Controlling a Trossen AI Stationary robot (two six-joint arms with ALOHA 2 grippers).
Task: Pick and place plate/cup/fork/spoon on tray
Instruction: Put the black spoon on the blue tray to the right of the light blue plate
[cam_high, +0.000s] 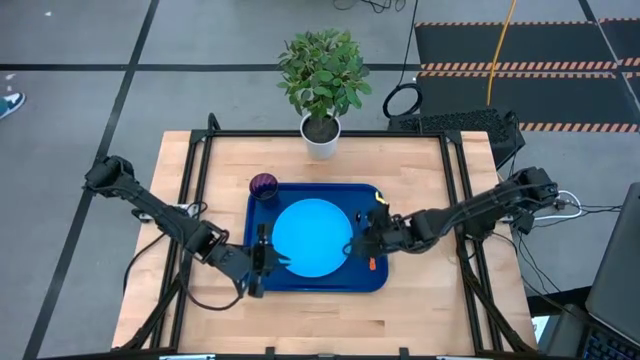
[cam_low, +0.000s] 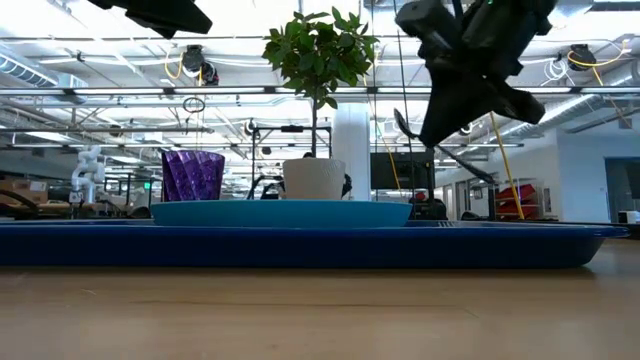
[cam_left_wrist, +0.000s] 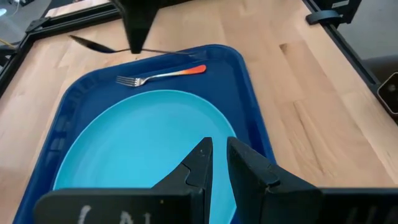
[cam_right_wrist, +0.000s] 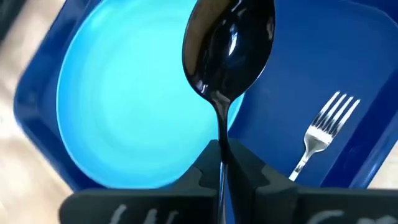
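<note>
Right wrist view: the dark grey metal spoon (cam_right_wrist: 227, 46) is seen clamped by its thin handle in the right gripper (cam_right_wrist: 222, 163), held above the large dark blue rectangular tray (cam_right_wrist: 298, 68) beside the round light-blue plate (cam_right_wrist: 127, 106). The orange-handled fork (cam_right_wrist: 328, 121) lies in the tray. The purple translucent cup (cam_high: 263, 185) stands at the tray's far corner. The left gripper (cam_left_wrist: 217, 163) is nearly closed and empty over the plate's edge, above the wooden desk (cam_high: 420, 175).

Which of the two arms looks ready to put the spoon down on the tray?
The right one. Its gripper already pinches the spoon by the handle, above the tray beside the fork. The left gripper holds nothing, over the plate.
</note>
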